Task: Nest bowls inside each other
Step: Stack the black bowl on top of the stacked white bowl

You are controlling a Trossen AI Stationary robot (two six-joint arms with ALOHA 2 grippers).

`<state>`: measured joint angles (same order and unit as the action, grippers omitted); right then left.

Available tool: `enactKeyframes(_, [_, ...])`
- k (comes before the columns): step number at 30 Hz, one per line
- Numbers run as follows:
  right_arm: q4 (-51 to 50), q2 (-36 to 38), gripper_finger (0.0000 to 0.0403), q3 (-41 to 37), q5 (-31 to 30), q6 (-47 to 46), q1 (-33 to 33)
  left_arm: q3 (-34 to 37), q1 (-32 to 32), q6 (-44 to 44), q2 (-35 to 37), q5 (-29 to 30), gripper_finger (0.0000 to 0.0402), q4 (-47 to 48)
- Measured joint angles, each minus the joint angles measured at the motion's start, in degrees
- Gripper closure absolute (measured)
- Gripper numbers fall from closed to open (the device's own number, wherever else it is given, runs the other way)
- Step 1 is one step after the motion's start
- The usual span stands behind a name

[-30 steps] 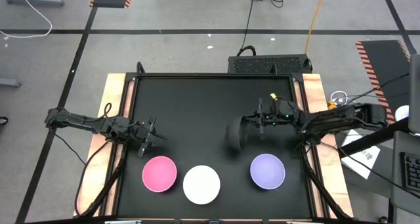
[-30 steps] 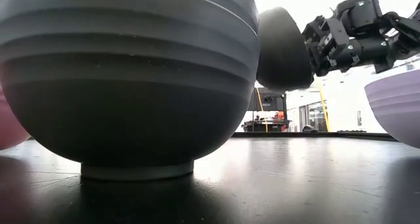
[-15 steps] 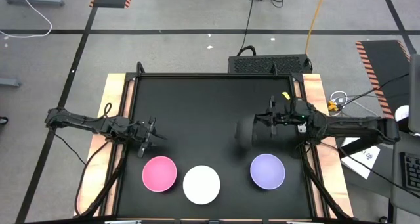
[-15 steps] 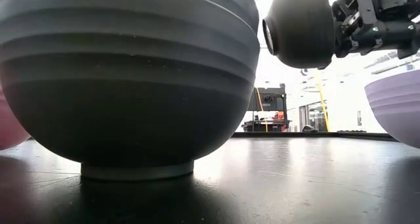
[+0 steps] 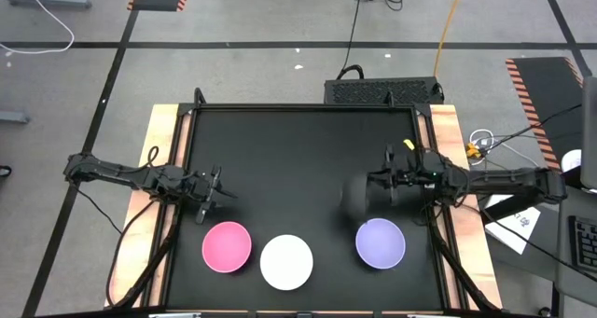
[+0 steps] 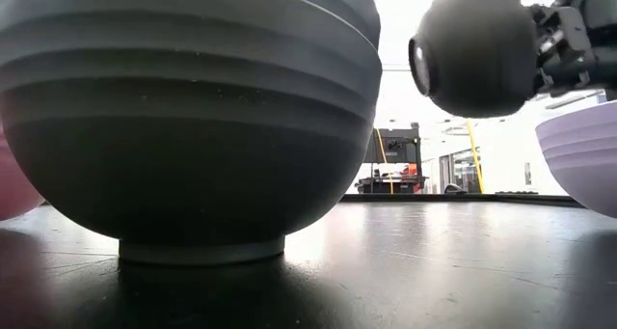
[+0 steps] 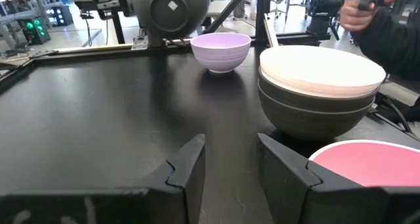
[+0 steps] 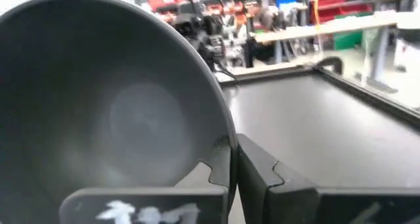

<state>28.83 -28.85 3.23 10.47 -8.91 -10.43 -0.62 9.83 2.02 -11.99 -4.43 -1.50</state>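
Observation:
My right gripper [image 5: 375, 187] is shut on a black bowl [image 5: 357, 196], which hangs on its side above the table's right half, just beyond the lavender bowl [image 5: 381, 242]. In the low view the black bowl [image 6: 472, 47] shows its foot ring turned sideways. The white bowl [image 5: 286, 261] sits nested in black bowls [image 7: 308, 115] at the near edge, and the pink bowl [image 5: 227, 246] stands on its base left of them. My left gripper [image 5: 213, 191] is open and waits beyond the pink bowl, touching nothing. My right gripper pinches the black bowl's rim [image 8: 222, 135]: one finger [image 8: 220, 168] inside the bowl, the other finger [image 8: 266, 175] outside. The fingers come roughly level from the table's right. The bowl is lifted clear and tipped on its side, its opening facing the gripper.
A raised black frame [image 5: 159, 150] borders the black table. The far half of the table [image 5: 298, 141] is bare. A person's sleeve and hand [image 7: 374, 20] show beyond the table in the left wrist view.
My right gripper has carried the black bowl toward the table's right and slightly toward the near edge, closer to the lavender bowl, and higher. The bowl has turned, so its foot ring now shows in the low view.

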Motion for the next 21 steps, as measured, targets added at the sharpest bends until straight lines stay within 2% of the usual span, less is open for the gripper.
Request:
enactKeyframes(2, [6.18, 0.04, 0.0402, -2.12, -0.77, -1.31, 0.71, 0.00, -0.01, -0.01, 0.00, 0.00, 0.0266, 0.00])
enactKeyframes(6, [4.03, -0.93, 0.0402, -1.78, -1.43, -1.31, 2.89, 0.00, 0.01, 0.02, 0.00, 0.01, 0.0266, -0.15])
enactKeyframes(11, [7.06, -2.60, 0.0402, -1.52, -1.45, -1.42, 6.54, 0.00, -0.01, 0.02, 0.00, 0.09, 0.0266, -0.58])
enactKeyframes(15, [13.21, -6.19, 0.0402, -0.67, -1.73, -1.28, 11.18, 0.00, -0.01, 0.18, 0.01, 0.38, 0.0266, -0.76])
enactKeyframes(18, [13.66, -11.20, 0.0402, 0.90, -4.23, -0.43, 14.93, 0.00, -0.01, 0.16, 0.02, 0.37, 0.0266, -1.46])
enactKeyframes(21, [16.16, -16.51, 0.0402, 5.41, -5.58, 1.37, 18.25, 0.00, 0.01, 0.04, 0.02, 0.37, 0.0266, -1.79])
